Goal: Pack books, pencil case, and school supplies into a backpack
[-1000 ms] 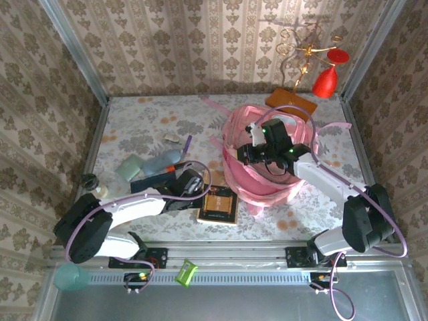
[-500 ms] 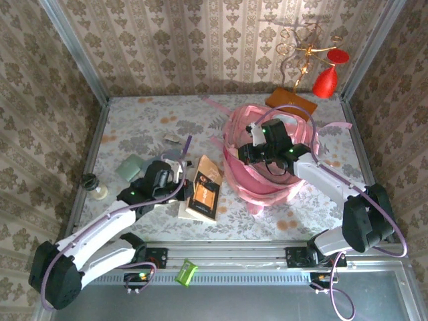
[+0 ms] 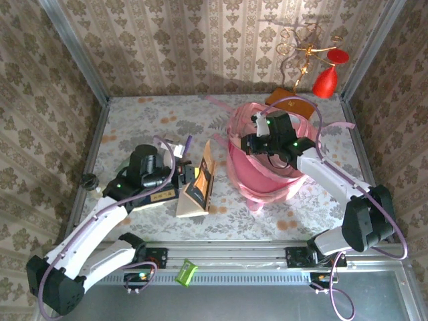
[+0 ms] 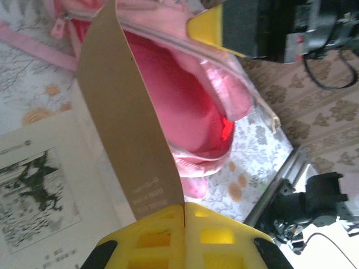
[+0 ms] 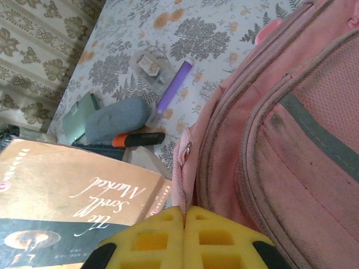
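The pink backpack (image 3: 267, 175) stands at centre right with its mouth open. My right gripper (image 3: 257, 142) is shut on the backpack's zip edge (image 5: 188, 162), holding the near rim up. My left gripper (image 3: 181, 175) is shut on the brown book's cover (image 4: 126, 112), and the brown book (image 3: 198, 182) stands open on its edge just left of the backpack. Its printed page (image 4: 39, 185) hangs to the left. The navy book (image 3: 158, 195) lies under my left arm. A purple pen (image 5: 173, 92), a black-and-orange pen (image 5: 137, 139) and a grey-blue pencil case (image 5: 115, 116) lie behind the brown book (image 5: 67, 182).
An orange stand base (image 3: 292, 102) with a red ornament (image 3: 326, 81) sits behind the backpack. A small clear box (image 5: 148, 64) and a green flat item (image 5: 78, 112) lie near the pens. A black round piece (image 3: 89, 180) rests at the left wall. Pink straps (image 3: 334, 127) trail right.
My left arm swung out and back, tipping the brown book from flat up onto its edge by its cover. My right gripper shifted slightly away with the backpack rim.
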`<control>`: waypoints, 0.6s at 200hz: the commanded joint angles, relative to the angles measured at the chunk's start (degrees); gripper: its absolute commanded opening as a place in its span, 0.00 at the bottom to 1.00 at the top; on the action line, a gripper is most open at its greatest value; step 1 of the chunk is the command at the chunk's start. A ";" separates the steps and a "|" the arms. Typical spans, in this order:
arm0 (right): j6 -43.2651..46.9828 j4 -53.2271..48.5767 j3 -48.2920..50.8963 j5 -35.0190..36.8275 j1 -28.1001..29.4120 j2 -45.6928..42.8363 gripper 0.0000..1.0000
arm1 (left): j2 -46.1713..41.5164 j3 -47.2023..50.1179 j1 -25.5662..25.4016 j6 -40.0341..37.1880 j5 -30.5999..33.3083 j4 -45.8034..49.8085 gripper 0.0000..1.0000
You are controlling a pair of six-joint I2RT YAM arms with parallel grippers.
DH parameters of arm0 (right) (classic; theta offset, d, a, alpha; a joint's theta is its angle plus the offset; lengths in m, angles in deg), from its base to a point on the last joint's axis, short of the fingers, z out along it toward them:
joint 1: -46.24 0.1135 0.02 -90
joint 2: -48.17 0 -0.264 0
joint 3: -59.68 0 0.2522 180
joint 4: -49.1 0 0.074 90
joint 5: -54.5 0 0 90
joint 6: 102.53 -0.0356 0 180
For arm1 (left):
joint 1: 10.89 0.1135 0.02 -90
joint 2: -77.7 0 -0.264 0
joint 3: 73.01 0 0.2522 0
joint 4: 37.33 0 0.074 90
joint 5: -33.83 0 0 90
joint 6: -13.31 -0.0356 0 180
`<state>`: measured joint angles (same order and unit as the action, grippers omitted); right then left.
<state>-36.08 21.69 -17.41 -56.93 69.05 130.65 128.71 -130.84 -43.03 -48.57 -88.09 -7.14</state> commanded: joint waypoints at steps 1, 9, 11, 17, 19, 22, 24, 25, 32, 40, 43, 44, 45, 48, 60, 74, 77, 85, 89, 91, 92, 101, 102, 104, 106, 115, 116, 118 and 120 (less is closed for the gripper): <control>-2.52 1.34 -3.14 -0.89 -0.56 0.82 0.03 | -0.17 -4.17 0.49 2.94 -4.55 -8.17 0.00; -3.33 1.36 -3.58 -1.60 -0.51 1.26 0.03 | 0.64 -4.97 0.40 3.45 -4.55 -9.53 0.00; -3.43 1.41 -3.67 -1.73 -0.49 1.39 0.03 | 0.89 -5.03 0.41 3.61 -4.55 -9.91 0.00; -3.64 1.43 -3.96 -2.18 -0.57 1.76 0.03 | 1.64 -5.15 0.33 4.07 -4.55 -11.19 0.00; -3.68 1.37 -4.11 -2.28 -0.57 1.86 0.03 | 1.91 -5.36 0.28 4.23 -4.55 -11.51 0.00; -3.69 1.28 -4.20 -2.46 -0.57 1.96 0.03 | 2.35 -5.52 0.18 4.43 -4.51 -11.86 0.00; -3.69 1.22 -4.29 -2.47 -0.57 2.02 0.03 | 2.57 -5.51 0.11 4.52 -4.54 -12.10 0.00; -3.65 1.19 -4.32 -2.47 -0.57 2.05 0.03 | 2.72 -5.59 0.08 4.59 -4.55 -12.20 0.00; -3.50 0.90 -4.43 -2.46 -0.57 2.29 0.03 | 3.72 -5.56 -0.28 5.03 -4.55 -13.27 0.00; -3.19 0.67 -4.37 -2.15 -0.54 2.25 0.03 | 4.78 -5.03 -0.95 5.59 -4.55 -15.04 0.00; -3.09 0.61 -4.30 -2.12 -0.57 2.25 0.03 | 5.09 -4.83 -1.19 5.85 -4.55 -15.40 0.00; -3.13 0.63 -4.28 -2.03 -0.57 2.21 0.03 | 5.26 -4.77 -1.27 5.91 -4.55 -15.43 0.00; -3.06 0.63 -4.27 -1.99 -0.57 2.18 0.03 | 5.38 -4.65 -1.35 5.95 -4.55 -15.57 0.00; -3.08 0.61 -4.15 -1.95 -0.55 2.29 0.03 | 5.77 -4.41 -1.53 5.99 -4.55 -15.73 0.00; -2.66 0.22 -3.84 -1.70 -0.52 2.46 0.03 | 6.53 -3.06 -1.79 5.36 -2.99 -14.21 0.00; -2.09 -0.83 -3.81 -0.41 -0.44 3.06 0.05 | 6.07 -0.25 -1.48 4.17 0.21 -12.18 0.00; -1.95 -1.19 -3.88 -0.12 -0.37 3.27 0.07 | 5.93 0.61 -1.37 4.18 0.54 -12.37 0.00; -1.35 -2.50 -4.22 0.68 -0.14 3.85 0.16 | 5.69 2.78 -0.96 4.82 0.52 -13.55 0.00; -0.75 -3.43 -4.46 1.22 0.08 4.28 0.20 | 5.49 3.61 -0.72 5.31 0.19 -14.25 0.00; -0.43 -3.83 -4.64 1.57 0.25 4.49 0.22 | 5.44 3.99 -0.62 5.55 0.04 -14.61 0.00; -0.26 -4.14 -4.67 1.79 0.32 4.56 0.23 | 5.43 4.17 -0.59 5.63 -0.02 -14.73 0.00; 1.10 -6.52 -5.25 3.92 1.11 5.12 0.35 | 5.17 5.18 -0.40 6.34 -0.40 -16.01 0.00; 1.21 -6.80 -5.33 4.19 1.24 5.22 0.36 | 5.17 5.25 -0.39 6.38 -0.41 -16.13 0.00; 1.46 -7.28 -5.43 4.66 1.37 5.30 0.39 | 5.03 5.34 -0.43 6.48 -0.35 -16.15 0.00; 1.73 -7.51 -5.47 4.98 1.54 5.28 0.42 | 4.97 5.39 -0.43 6.46 -0.29 -16.27 0.00; 2.30 -8.85 -5.30 6.71 2.27 4.73 0.52 | 4.90 5.17 -0.41 6.58 -0.06 -16.42 0.00; 2.29 -8.94 -5.26 6.91 2.34 4.59 0.52 | 4.90 5.11 -0.40 6.59 -0.06 -16.43 0.00; 2.33 -9.11 -5.12 7.16 2.40 4.37 0.54 | 4.96 5.02 -0.43 6.60 -0.11 -16.43 0.00; 2.29 -9.27 -5.05 7.34 2.48 4.12 0.55 | 5.02 4.87 -0.46 6.55 -0.15 -16.43 0.00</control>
<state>-36.24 17.77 -20.97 -54.63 69.88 135.13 135.20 -125.33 -43.80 -43.34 -88.33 -18.95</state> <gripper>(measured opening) 0.477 0.056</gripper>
